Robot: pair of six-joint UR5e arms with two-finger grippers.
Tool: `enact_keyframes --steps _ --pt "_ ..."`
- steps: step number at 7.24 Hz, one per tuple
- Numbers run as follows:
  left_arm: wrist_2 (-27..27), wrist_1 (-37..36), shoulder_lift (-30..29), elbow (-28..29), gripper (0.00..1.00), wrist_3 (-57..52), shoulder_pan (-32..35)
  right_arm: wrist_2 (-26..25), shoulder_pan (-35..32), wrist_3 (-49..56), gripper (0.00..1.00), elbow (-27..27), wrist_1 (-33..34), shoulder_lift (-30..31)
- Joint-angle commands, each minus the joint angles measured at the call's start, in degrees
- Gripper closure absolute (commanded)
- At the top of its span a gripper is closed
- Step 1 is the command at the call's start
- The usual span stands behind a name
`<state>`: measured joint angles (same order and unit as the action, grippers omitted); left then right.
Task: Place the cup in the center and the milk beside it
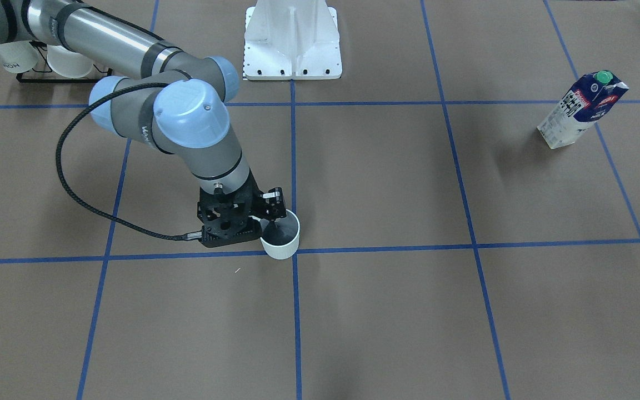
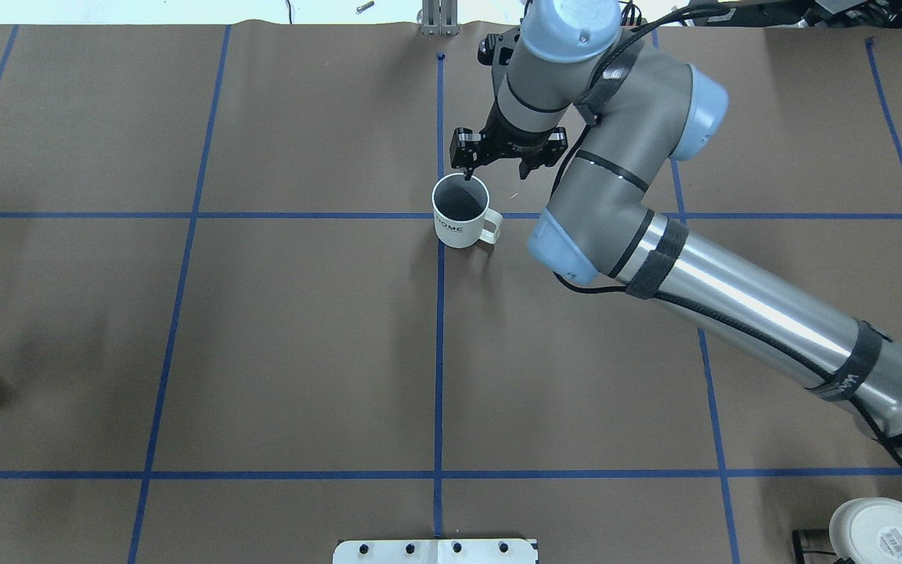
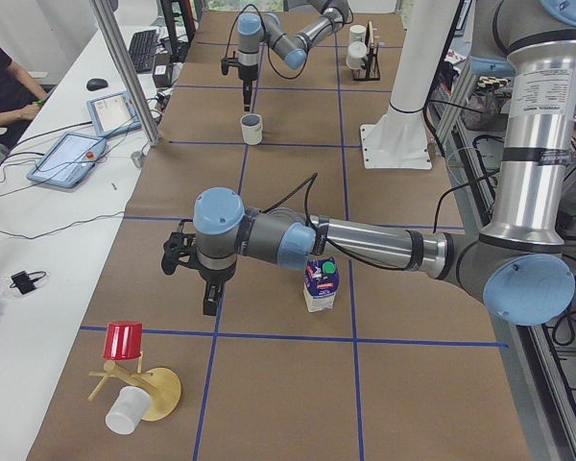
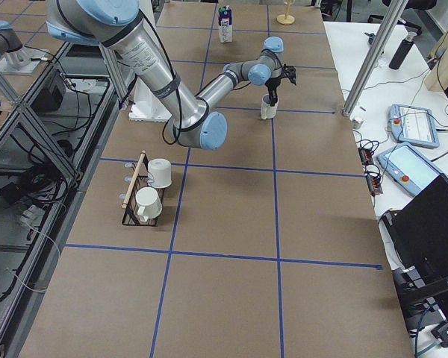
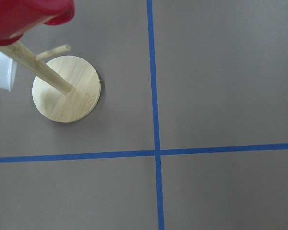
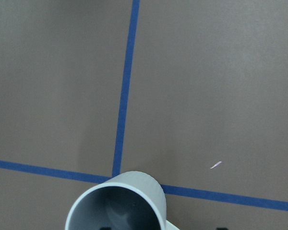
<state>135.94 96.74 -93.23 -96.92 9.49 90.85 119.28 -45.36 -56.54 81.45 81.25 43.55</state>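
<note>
The cup (image 2: 460, 211), a white mug with a grey inside and a loop handle, stands upright on the crossing of the blue tape lines at the table's middle (image 1: 282, 238). My right gripper (image 2: 496, 172) hangs over its far rim, open, with both fingers above the cup. In the right wrist view the cup (image 6: 116, 203) fills the bottom edge. The milk (image 1: 580, 111), a blue and white carton with a green cap, stands far off on my left side. My left gripper (image 3: 209, 300) hovers near the milk (image 3: 321, 286); I cannot tell if it is open or shut.
A wooden mug tree (image 5: 66, 88) with a red cup (image 3: 125, 340) and a white cup stands at the table's left end. A black rack with white cups (image 4: 149, 190) sits near my right side. The white arm mount (image 1: 292, 44) is at the near edge.
</note>
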Motion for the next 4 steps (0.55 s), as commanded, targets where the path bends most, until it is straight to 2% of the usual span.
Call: enact_keyframes --steps 1,3,4 --pt "2.84 -0.32 4.42 -9.45 0.02 10.83 -3.72 3.59 -7.0 1.07 0.0 7.54 5.38 7.13" --pt "1.44 0.03 13.11 -21.33 0.02 25.17 -9.53 3.42 -10.09 11.82 0.0 12.3 5.41 15.38" --pt "0.12 1.42 20.29 -25.47 0.02 25.66 -9.81 3.59 -11.58 13.98 0.0 12.59 5.33 17.25"
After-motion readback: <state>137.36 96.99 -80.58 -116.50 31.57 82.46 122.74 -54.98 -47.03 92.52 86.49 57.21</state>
